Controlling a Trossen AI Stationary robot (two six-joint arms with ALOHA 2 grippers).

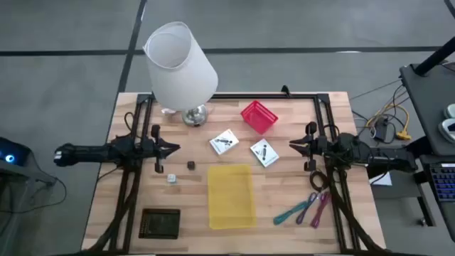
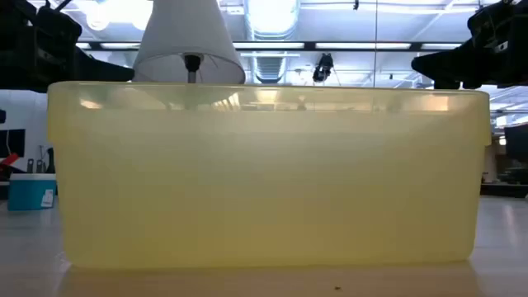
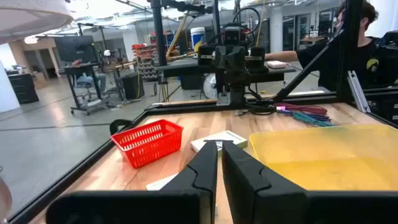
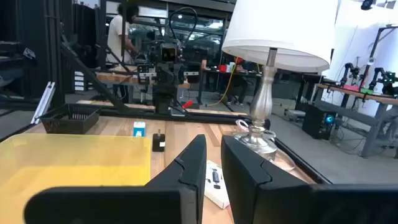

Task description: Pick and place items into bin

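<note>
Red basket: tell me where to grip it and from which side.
Grip the red basket by its upper rim wall, coming straight down from above. It sits upright with its open mesh top facing up, so one jaw could probably slip inside and one outside.

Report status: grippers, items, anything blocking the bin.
Left gripper shut, empty, left of table. Right gripper shut, empty, right side. Two white cards beyond yellow bin, none binned. Nothing blocking.
</note>
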